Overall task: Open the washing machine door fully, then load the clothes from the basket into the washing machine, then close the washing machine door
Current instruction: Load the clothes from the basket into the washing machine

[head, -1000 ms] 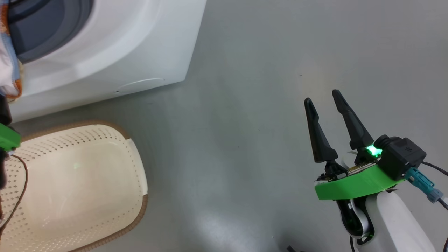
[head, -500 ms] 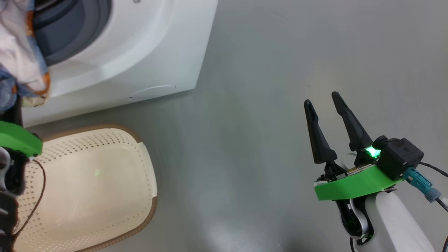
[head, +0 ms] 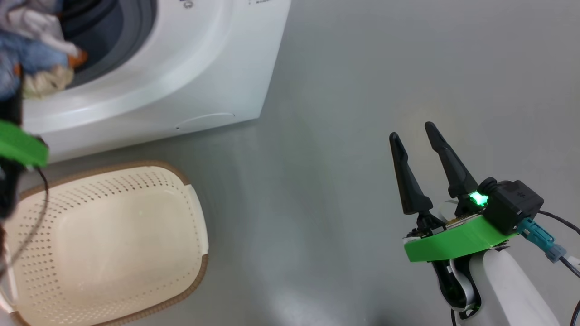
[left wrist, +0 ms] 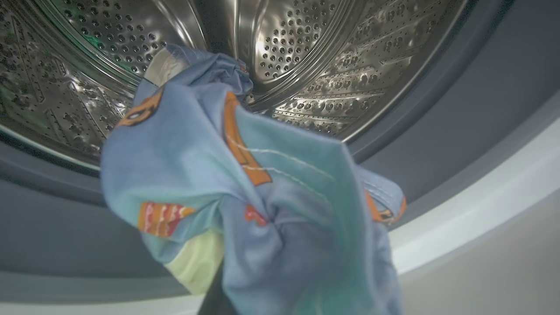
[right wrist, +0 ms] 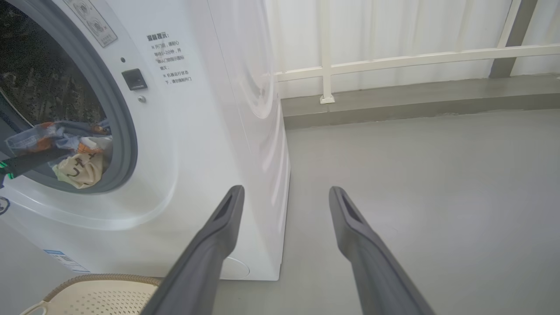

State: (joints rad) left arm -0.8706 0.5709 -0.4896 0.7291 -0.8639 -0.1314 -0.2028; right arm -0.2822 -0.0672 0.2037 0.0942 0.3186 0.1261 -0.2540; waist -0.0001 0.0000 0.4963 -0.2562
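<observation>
The clothes [left wrist: 262,210] are pinched in the closed left tool [right wrist: 52,155], poised at the mouth of the washing machine [right wrist: 197,131], presumably so that release drops them into the drum [left wrist: 306,52] ahead. The right tool [head: 410,130] is held spread, empty, well aside.

Blue printed clothes [left wrist: 262,197] bunched at washing machine [head: 204,68] mouth, cream basket [head: 113,244] empty beside it

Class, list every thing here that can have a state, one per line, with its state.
Big white front-loading washing machine: mouth open, steel drum exposed.
Light blue bear-print clothes: bunched, gripped, hanging at the drum mouth.
Cream perforated plastic basket: upright on floor, looks empty.
Left claw: shut on the clothes.
Right claw: open, holding nothing.
</observation>
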